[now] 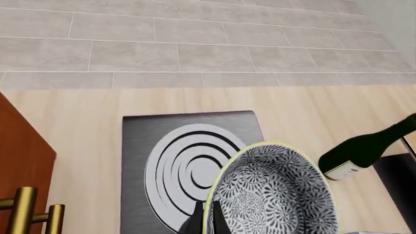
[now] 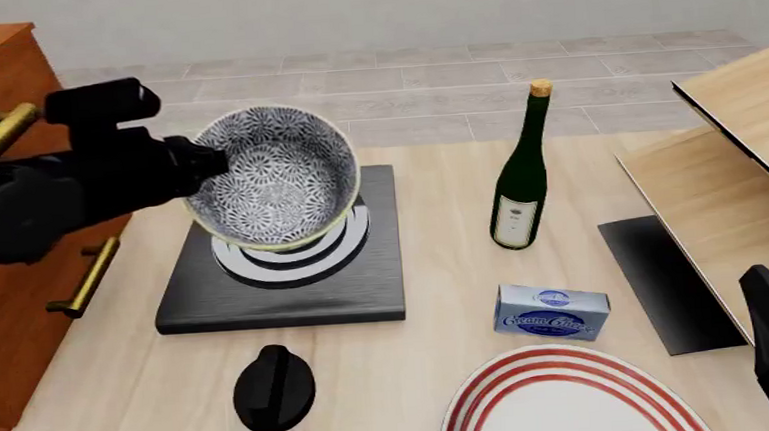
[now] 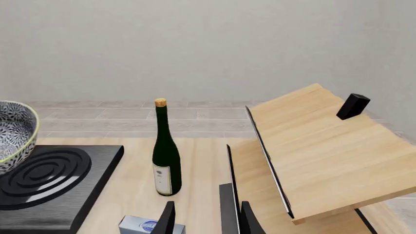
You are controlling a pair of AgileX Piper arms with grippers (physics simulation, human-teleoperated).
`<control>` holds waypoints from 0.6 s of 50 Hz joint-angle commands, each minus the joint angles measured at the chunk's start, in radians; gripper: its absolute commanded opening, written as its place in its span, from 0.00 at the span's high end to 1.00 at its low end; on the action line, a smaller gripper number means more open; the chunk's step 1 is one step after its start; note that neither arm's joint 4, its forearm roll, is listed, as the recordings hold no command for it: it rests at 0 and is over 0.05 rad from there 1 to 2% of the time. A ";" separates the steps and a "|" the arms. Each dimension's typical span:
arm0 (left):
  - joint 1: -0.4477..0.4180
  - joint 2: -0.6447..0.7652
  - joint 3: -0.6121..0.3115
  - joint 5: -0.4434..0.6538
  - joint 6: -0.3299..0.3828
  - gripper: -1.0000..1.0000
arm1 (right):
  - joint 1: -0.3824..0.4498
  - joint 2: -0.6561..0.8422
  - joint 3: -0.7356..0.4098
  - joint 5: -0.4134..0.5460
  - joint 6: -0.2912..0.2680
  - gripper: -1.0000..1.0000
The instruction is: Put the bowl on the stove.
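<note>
The bowl (image 2: 275, 177), with its black-and-white floral pattern and pale yellowish rim, is tilted, its opening facing the camera, just above the burner rings of the stove (image 2: 282, 297). My left gripper (image 2: 201, 162) is shut on the bowl's left rim. In the left wrist view the fingers (image 1: 198, 222) pinch the rim of the bowl (image 1: 273, 195) over the stove (image 1: 140, 161). My right gripper (image 3: 208, 219) is open and empty, low at the right front (image 2: 764, 297). The right wrist view shows the bowl (image 3: 13, 131) and the stove (image 3: 52, 195) far off to the side.
A green wine bottle (image 2: 523, 182) stands right of the stove. A blue box (image 2: 551, 313), a red-ringed white plate (image 2: 570, 404) and a black knob (image 2: 275, 387) lie in front. A wooden cabinet (image 2: 16, 298) stands left and a slanted wooden rack (image 2: 741, 154) right.
</note>
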 commanded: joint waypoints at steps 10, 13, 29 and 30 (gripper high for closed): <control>-0.003 0.035 0.000 -0.045 -0.004 1.00 | 0.000 0.000 0.000 0.000 0.000 0.00; 0.000 0.045 0.001 -0.055 -0.001 1.00 | 0.000 0.000 0.000 0.000 0.000 0.00; 0.020 0.128 -0.022 -0.070 -0.042 1.00 | 0.000 0.000 0.000 0.000 0.000 0.00; 0.019 0.133 -0.022 -0.069 -0.045 1.00 | 0.000 0.000 0.000 0.000 0.000 0.00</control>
